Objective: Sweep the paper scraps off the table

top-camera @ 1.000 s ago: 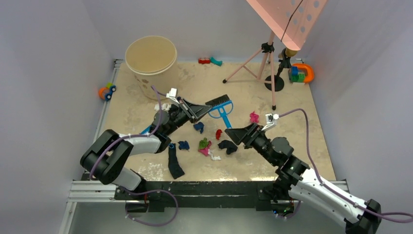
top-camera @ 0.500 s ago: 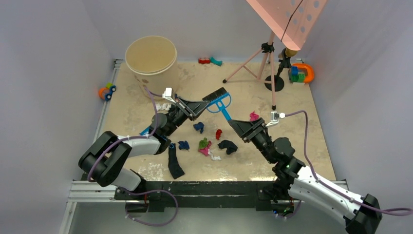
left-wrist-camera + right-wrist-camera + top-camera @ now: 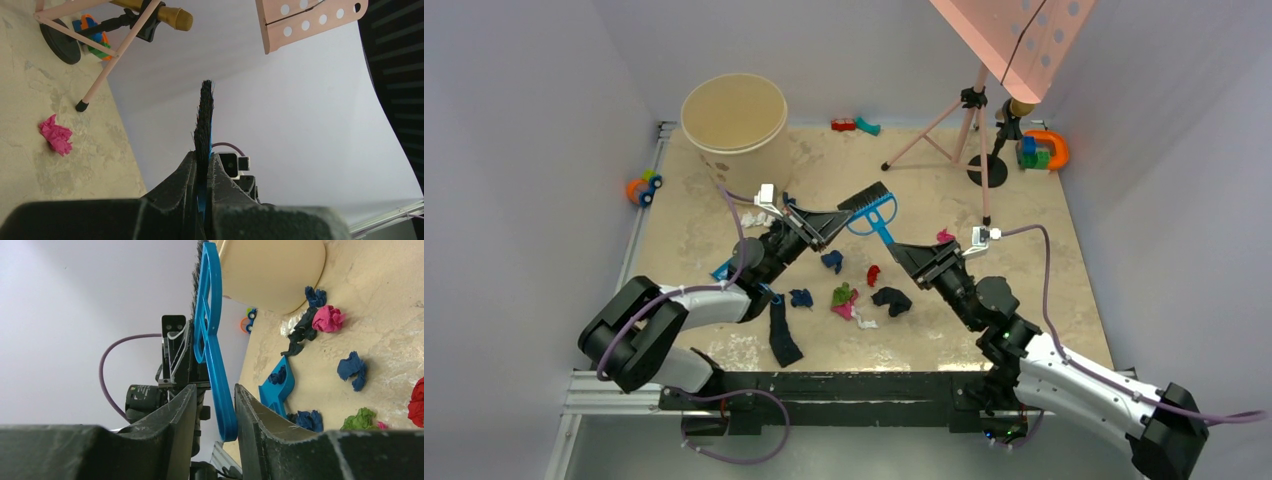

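Beige table (image 3: pixel 684 250), perhaps 10 crumpled paper scraps (image 3: pixel 844 298)

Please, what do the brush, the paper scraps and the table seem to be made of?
The brush looks like glossy blue plastic, moulded in one piece with an open loop. Its bristles seem fine black synthetic fibres, though I cannot be sure. The scraps are thin matte paper, sharply crumpled. The table is hard, beige, mottled and worn; its material is unclear.

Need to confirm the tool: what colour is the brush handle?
Brush handle: blue, clearest in the right wrist view.
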Tool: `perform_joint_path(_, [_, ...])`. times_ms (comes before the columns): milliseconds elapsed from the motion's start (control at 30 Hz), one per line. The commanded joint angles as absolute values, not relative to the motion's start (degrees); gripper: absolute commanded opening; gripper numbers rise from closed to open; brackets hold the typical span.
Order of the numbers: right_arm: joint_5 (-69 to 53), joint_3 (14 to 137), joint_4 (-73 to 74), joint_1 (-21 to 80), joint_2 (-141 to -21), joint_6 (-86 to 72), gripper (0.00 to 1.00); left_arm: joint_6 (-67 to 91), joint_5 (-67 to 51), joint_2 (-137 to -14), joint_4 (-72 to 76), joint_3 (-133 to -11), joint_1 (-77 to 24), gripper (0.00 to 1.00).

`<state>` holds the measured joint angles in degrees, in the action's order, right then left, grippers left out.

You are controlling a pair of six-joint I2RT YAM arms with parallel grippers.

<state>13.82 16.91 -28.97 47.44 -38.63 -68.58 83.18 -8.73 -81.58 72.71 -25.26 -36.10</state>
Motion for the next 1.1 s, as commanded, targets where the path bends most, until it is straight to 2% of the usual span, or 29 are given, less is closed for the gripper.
perform_joint_path(0, [15.3,19.1,-32.8,47.3,-38.8,-68.7,0.36,81.1,-8.1,-79.6,80.6,-24.8,-36.3,0.00])
perform_joint_path(100, [14.8,19.5,-32.3,47.3,-38.9,-68.0,0.22,81.2,-8.4,-79.9,80.7,-24.6,-36.3,0.00])
perform_joint_path(167, [14.5,20.0,-31.7,47.3,-39.1,-67.7,0.07,81.3,-8.6,-80.2,81.3,-24.5,-36.3,0.00])
perform_joint_path(233, [14.3,20.5,-30.6,47.3,-39.1,-67.3,0.01,81.5,-8.7,-80.4,81.5,-24.3,-36.3,0.00])
perform_joint_path(300, [14.9,20.9,-29.1,47.3,-38.2,-66.2,0.00,81.7,-9.1,-80.3,81.5,-24.0,-36.4,0.00])
perform_joint_path(400, [18.3,21.3,-25.0,47.3,-34.5,-64.5,0.00,81.7,-9.3,-79.9,81.5,-22.8,-36.4,0.06])
perform_joint_path(467, [19.9,21.8,-22.7,47.3,-32.2,-62.8,0.00,81.5,-9.4,-80.0,81.5,-21.7,-36.3,0.07])
perform_joint_path(533, [20.1,23.0,-20.6,47.2,-31.0,-61.0,0.00,81.7,-10.0,-80.5,81.5,-21.0,-36.3,0.07])
perform_joint_path(667, [19.0,25.4,-18.3,47.2,-31.4,-58.6,0.00,82.2,-12.0,-81.7,81.5,-21.3,-36.4,0.00])
perform_joint_path(833, [19.3,27.1,-17.7,47.2,-32.8,-58.1,0.00,81.4,-12.5,-81.2,81.4,-21.3,-37.2,0.00])
perform_joint_path(867, [19.5,27.5,-17.5,47.2,-33.0,-58.0,0.01,81.4,-12.5,-81.2,81.4,-21.3,-37.4,0.00])
perform_joint_path(1000, [18.3,28.5,-18.1,47.2,-34.6,-57.9,0.44,80.8,-11.5,-80.4,81.5,-20.8,-37.6,0.00])
perform_joint_path(1067, [17.2,28.0,-19.4,47.2,-35.4,-58.8,0.54,80.1,-10.6,-79.6,81.5,-21.2,-37.7,0.00])
